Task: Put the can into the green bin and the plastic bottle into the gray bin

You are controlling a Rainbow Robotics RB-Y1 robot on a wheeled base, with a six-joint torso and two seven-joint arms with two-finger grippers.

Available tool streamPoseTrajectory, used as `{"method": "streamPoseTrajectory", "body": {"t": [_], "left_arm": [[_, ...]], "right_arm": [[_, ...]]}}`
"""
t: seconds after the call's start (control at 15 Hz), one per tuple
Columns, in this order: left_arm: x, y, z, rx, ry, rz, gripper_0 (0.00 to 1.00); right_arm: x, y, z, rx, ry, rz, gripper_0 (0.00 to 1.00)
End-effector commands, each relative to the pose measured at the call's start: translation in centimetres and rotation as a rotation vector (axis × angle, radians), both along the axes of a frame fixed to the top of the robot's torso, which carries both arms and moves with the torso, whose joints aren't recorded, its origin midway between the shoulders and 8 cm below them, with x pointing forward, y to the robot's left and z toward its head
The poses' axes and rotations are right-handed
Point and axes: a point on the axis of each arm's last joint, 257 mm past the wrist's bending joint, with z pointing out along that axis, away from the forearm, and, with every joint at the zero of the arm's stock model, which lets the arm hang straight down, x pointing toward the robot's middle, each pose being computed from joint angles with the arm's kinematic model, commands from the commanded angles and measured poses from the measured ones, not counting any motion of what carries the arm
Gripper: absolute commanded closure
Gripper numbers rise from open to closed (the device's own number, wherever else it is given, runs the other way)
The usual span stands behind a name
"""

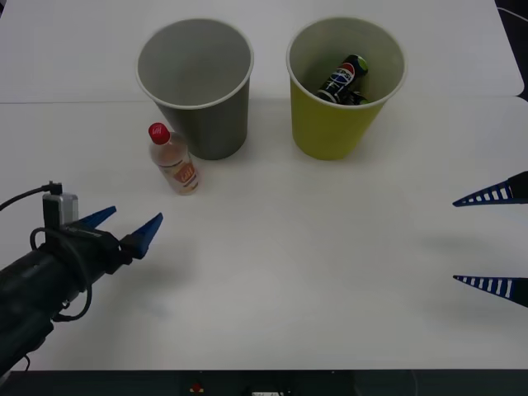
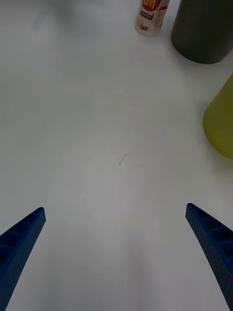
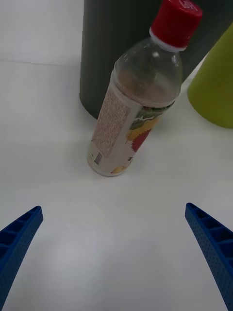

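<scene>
The left gripper (image 1: 132,225) hovers low over the near left of the white worktop (image 1: 289,272), its jaws spread and holding nothing, pointed toward the bottle (image 1: 173,159). The right gripper (image 1: 491,241) sits at the right edge of the worktop, jaws also spread wide and empty, well apart from the task's things.

Just beyond the left gripper the bottle stands upright on the worktop, red cap up, close beside the near left side of the gray bin (image 1: 198,91); in the left wrist view the bottle (image 3: 138,102) stands between the blue fingertips (image 3: 19,233) and the gray bin (image 3: 107,43) behind it, with a gap still between fingertips and bottle.

Farther back, the gray bin and the green bin (image 1: 342,87) stand upright side by side, gray on the left. The can (image 1: 345,78) lies tilted inside the green bin.
</scene>
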Motion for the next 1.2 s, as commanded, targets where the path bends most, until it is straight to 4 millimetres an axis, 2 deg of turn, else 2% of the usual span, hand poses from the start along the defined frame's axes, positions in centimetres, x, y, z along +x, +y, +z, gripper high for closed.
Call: {"method": "streamPoseTrajectory", "body": {"t": [0.07,0.27,0.53,0.73,1.0,1.2], "left_arm": [[0.8,-0.7,-0.5,0.012,-0.022,0.059,0.00],[1.7,-1.4,0.4,0.007,-0.114,0.121,0.00],[3.4,-2.1,-0.6,0.028,-0.230,0.138,0.00],[4.8,-3.6,-0.6,-0.016,-0.270,0.147,0.00],[6.6,-4.2,-0.2,-0.009,-0.308,0.156,0.00],[7.7,-5.3,0.0,-0.015,-0.315,0.142,0.00]], "right_arm": [[0.0,0.0,0.0,0.000,0.000,0.000,0.00],[0.0,0.0,0.0,0.000,0.000,0.000,0.00],[0.0,0.0,0.0,0.000,0.000,0.000,0.00],[0.0,0.0,0.0,0.000,0.000,0.000,0.00],[0.0,0.0,0.0,0.000,0.000,0.000,0.00],[0.0,0.0,0.0,0.000,0.000,0.000,0.00]]}}
